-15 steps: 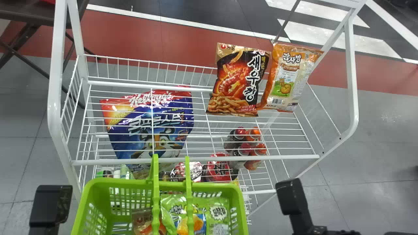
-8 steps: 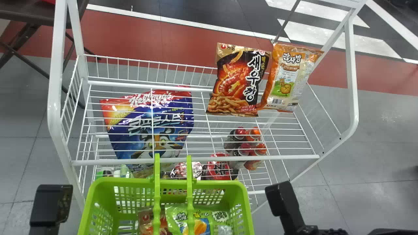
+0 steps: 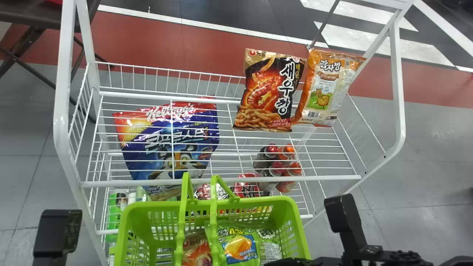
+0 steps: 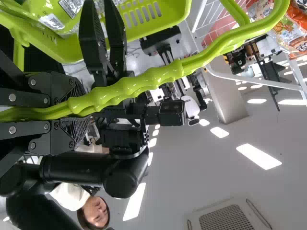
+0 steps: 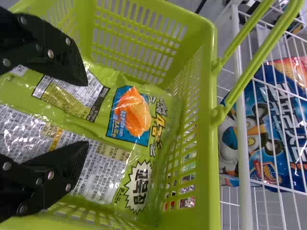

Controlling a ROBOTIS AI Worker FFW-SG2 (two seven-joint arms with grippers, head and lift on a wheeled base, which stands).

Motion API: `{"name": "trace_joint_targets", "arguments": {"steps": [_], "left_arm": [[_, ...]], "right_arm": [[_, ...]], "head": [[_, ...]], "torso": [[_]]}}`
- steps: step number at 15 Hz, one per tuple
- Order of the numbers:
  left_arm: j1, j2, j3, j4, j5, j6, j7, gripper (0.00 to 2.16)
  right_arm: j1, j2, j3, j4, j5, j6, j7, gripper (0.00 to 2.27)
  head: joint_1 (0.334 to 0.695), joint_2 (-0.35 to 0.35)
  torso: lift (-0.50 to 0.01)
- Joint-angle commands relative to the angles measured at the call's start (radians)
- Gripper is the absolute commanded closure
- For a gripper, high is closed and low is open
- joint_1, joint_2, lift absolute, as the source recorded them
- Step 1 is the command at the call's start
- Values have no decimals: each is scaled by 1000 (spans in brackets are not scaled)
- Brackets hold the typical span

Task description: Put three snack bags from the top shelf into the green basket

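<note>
At the lower left of the head view stands my left gripper [image 3: 57, 232]; in the left wrist view the left gripper [image 4: 74, 112] is shut on the green basket's handle [image 4: 139, 85]. My right gripper [image 3: 295, 262] is low at the basket's right part. In the right wrist view the right gripper [image 5: 87, 112] stands open inside the basket [image 5: 215, 129], over a green snack bag [image 5: 129, 163]; contact I cannot tell. A brown-red snack bag [image 3: 197, 253] lies left of the green bag [image 3: 240, 245]. On the top shelf are a black-gold snack bag [image 3: 269, 92] and an orange one [image 3: 329, 88].
The white wire rack [image 3: 221, 181] stands just beyond the basket. Below its top shelf lie a blue cereal bag [image 3: 170, 147], several bottles [image 3: 277, 162] and red-lidded packs [image 3: 247, 188]. White posts rise at both ends of the rack.
The basket has shifted right with its bags, and its handles have changed their slant. The right arm went slightly left, then back right. My left arm has stayed put.
</note>
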Motion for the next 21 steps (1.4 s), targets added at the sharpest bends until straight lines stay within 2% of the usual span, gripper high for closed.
{"name": "trace_joint_targets", "arguments": {"steps": [1, 2, 4, 8, 10, 12, 15, 21], "left_arm": [[1, -1, 0, 0, 0, -3, 0, 1396], [1, -1, -2, 0, 0, -3, 0, 1396], [1, -2, -3, 0, -3, 0, 1, 1396], [1, -2, -3, -2, -3, 0, 0, 1396], [1, -2, -5, -2, -3, 0, 1, 1396], [1, -2, -12, -2, -6, 0, 6, 1396], [1, -2, -20, -2, -10, 0, 7, 1396], [7, -3, -20, -3, -14, 0, 7, 1396]], "right_arm": [[-26, 26, -16, 31, 0, -76, 68, 66], [-35, 41, -19, 47, 0, -187, 102, 70], [-58, 61, -28, 51, 0, -273, 110, 73], [-87, 72, -64, 80, -6, -478, 124, 76], [-127, 72, -65, 143, 37, -678, 114, 76], [-202, 70, -27, 226, 129, -825, 81, 70], [-334, 46, 65, 381, 235, -951, -14, 70], [-537, 35, 232, 659, 405, -1089, -149, 120]], "head": [[695, -350], [695, -350], [695, -350], [695, -350], [695, -350], [695, -350], [695, -350], [695, -350]], "torso": [[-45], [-45], [-45], [-45], [-45], [-45], [-45], [-45]]}}
